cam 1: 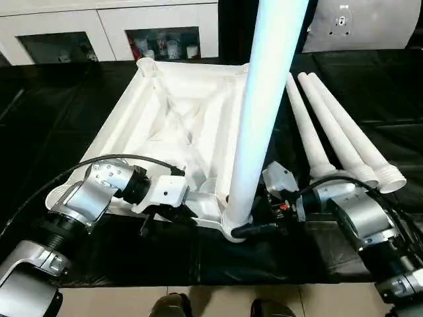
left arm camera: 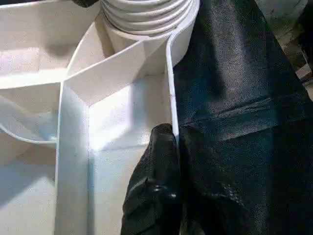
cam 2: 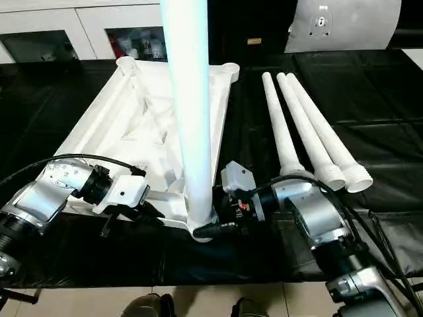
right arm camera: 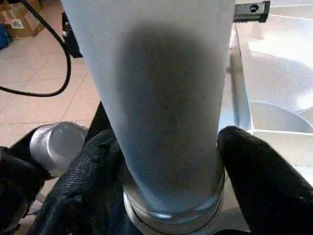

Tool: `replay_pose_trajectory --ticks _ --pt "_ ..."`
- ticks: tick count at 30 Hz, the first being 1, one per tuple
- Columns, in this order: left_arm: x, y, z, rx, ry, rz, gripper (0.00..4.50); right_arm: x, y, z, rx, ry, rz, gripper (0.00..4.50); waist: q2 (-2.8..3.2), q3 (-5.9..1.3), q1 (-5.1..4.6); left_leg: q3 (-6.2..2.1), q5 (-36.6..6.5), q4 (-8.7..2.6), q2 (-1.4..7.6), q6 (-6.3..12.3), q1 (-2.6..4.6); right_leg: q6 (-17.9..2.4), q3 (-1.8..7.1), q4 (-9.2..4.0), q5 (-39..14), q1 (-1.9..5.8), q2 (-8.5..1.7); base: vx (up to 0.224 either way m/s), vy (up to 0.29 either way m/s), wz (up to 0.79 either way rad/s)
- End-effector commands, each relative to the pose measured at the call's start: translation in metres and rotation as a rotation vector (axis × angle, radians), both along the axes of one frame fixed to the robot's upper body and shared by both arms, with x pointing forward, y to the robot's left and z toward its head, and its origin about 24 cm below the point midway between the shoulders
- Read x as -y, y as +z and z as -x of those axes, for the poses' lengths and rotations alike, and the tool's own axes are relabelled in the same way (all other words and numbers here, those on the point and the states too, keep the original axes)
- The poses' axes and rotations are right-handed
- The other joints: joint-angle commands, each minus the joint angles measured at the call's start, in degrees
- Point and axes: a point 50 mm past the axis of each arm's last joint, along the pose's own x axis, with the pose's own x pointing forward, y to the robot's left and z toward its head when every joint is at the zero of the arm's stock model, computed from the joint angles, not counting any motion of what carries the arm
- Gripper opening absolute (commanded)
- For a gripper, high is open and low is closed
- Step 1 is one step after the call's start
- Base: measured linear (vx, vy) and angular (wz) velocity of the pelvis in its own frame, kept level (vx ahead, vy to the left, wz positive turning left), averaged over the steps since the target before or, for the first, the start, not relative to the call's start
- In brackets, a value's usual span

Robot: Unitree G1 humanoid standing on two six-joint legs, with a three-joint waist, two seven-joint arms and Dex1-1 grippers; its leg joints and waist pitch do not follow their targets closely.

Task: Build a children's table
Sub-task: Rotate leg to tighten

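- The all-white rectangular plastic table top (cam 1: 178, 125) with its raised rim and ribbed underside is lying upside down on the black sheet-covered work surface (cam 1: 59, 119); it is looking light and stiff, with thin walls that could flex or crack if pinched hard.
- One long tapered white plastic leg (cam 1: 264, 112) is standing upright in the near corner socket (cam 1: 232, 228); its smooth round skin is likely slippery, so the thick base is the sensible place to hold.
- The right gripper (right arm camera: 168, 161) is closing its black fingers (right arm camera: 259, 176) on either side of that leg's base, just above the socket.
- The left gripper (left arm camera: 168, 166) is pinching the thin rim of the top, one finger inside and one outside, seemingly steadying it.
- Three spare tapered white legs (cam 1: 337, 132) are lying side by side on the sheet, just beside the top.
- A white cabinet with glass doors (cam 1: 112, 30) is standing behind the surface; tan floor tiles (right arm camera: 34, 78) are showing below.
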Motion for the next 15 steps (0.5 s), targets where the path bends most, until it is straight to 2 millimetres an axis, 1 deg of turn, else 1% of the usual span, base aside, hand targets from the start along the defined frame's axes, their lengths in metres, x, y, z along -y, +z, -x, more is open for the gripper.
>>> replay_pose_trajectory --ticks 1,3,4,5,9,13,14,15 --pt "0.0016 -0.0143 0.008 -0.054 -0.081 -0.091 0.0 -0.0018 0.001 -0.0009 0.001 0.027 0.012 2.98 -0.11 -3.74 -0.31 -0.41 -11.3 -3.87 2.39 2.83 0.62 -16.5 1.99 -3.92 -9.1 2.88 -3.82 0.0 0.0 0.0" --pt "0.0013 -0.0143 0.0076 -0.054 -0.082 -0.091 0.0 -0.002 0.0011 -0.0014 0.002 0.029 0.012 2.85 -0.18 -3.67 -0.34 -0.38 -11.7 -3.94 2.4 2.77 0.66 -16.5 2.0 -3.99 -9.6 2.84 -3.83 0.0 0.0 0.0" --pt "0.0011 -0.0144 0.0073 -0.053 -0.082 -0.092 0.0 -0.0022 0.0011 -0.0016 0.001 0.032 0.013 2.66 -0.14 -3.59 -0.35 -0.37 -12.2 -4.0 2.43 2.68 0.74 -16.4 2.0 -4.09 -10.5 2.74 -3.83 0.0 0.0 0.0" --pt "0.0004 -0.0146 0.0067 -0.054 -0.079 -0.094 0.0 -0.0032 0.0001 -0.0016 0.001 0.043 0.02 2.6 -0.02 -3.5 -0.33 -0.41 -12.5 -4.06 2.45 2.6 0.73 -16.4 2.02 -4.13 -10.9 2.71 -3.86 0.0 0.0 0.0" --pt "-0.0003 -0.0151 0.0064 -0.056 -0.077 -0.095 0.0 -0.004 -0.0013 -0.0011 0.002 0.052 0.027 2.49 -0.12 -3.39 -0.41 -0.46 -13.8 -4.3 2.53 2.01 0.77 -15.8 2.1 -4.33 -13.0 2.69 -3.93 0.0 0.0 0.0" --pt "-0.0018 -0.0164 0.007 -0.061 -0.072 -0.099 0.0 -0.0051 -0.0019 -0.0018 0.024 0.035 0.032 2.49 -0.11 -3.38 -0.44 -0.38 -13.0 -4.32 2.53 2.24 0.77 -16.0 2.12 -4.3 -11.6 2.67 -3.91 0.0 0.0 0.0" --pt "-0.0021 -0.0165 0.0069 -0.061 -0.071 -0.1 0.0 -0.0059 -0.0015 -0.0031 0.002 0.015 0.018 2.83 -0.14 -3.38 -0.46 -0.39 -13.1 -4.35 2.51 2.25 0.75 -16.0 2.12 -4.32 -11.7 2.68 -3.89 0.0 0.0 0.0" --pt "-0.0021 -0.0165 0.0069 -0.061 -0.071 -0.1 0.0 -0.0059 -0.0015 -0.0031 0.002 0.015 0.018 3.03 -0.15 -3.32 -0.46 -0.39 -13.3 -4.4 2.48 2.21 0.74 -15.9 2.12 -4.38 -12.3 2.7 -3.9 0.0 0.0 0.0"
